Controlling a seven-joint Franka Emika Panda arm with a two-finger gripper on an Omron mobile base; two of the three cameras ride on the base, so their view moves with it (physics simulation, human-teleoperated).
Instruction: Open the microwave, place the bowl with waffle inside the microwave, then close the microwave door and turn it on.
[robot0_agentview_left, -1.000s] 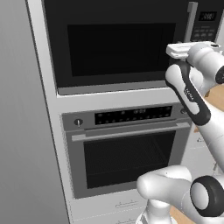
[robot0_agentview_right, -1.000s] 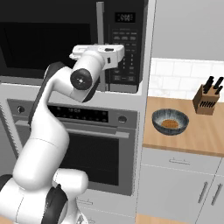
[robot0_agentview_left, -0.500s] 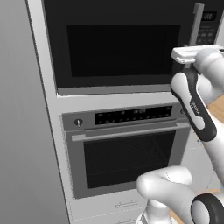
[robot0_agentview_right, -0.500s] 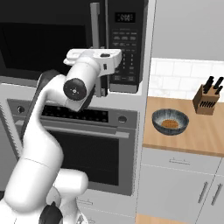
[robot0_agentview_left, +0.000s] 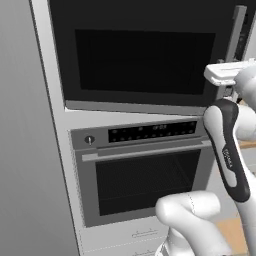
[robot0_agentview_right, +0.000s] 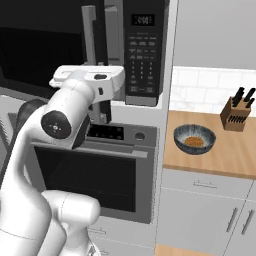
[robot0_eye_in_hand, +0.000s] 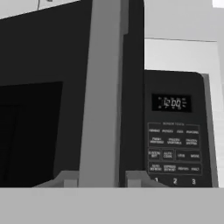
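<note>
The microwave (robot0_agentview_left: 140, 55) is built into the wall above an oven. Its door (robot0_eye_in_hand: 39, 122) stands slightly ajar, the handle side swung out from the keypad strip (robot0_eye_in_hand: 175, 144). My gripper (robot0_eye_in_hand: 101, 177) is shut on the lower part of the door's vertical grey handle (robot0_eye_in_hand: 103, 87), one finger on each side; it shows too as gripper (robot0_agentview_right: 100, 107) and gripper (robot0_agentview_left: 231, 89). The dark blue-grey bowl (robot0_agentview_right: 195, 139), with the brown waffle in it, sits on the wooden counter (robot0_agentview_right: 225, 155) to the microwave's right, well away from my hand.
An oven (robot0_agentview_left: 145, 175) with a horizontal bar handle sits directly below the microwave. A knife block (robot0_agentview_right: 239, 110) stands at the back of the counter beyond the bowl. Grey cabinet doors (robot0_agentview_right: 200, 215) are under the counter, and a tall grey panel (robot0_agentview_left: 25, 125) flanks the left.
The handle side of the microwave door has swung out from the front, and my hand has come back with it. The bowl and the base have not moved.
</note>
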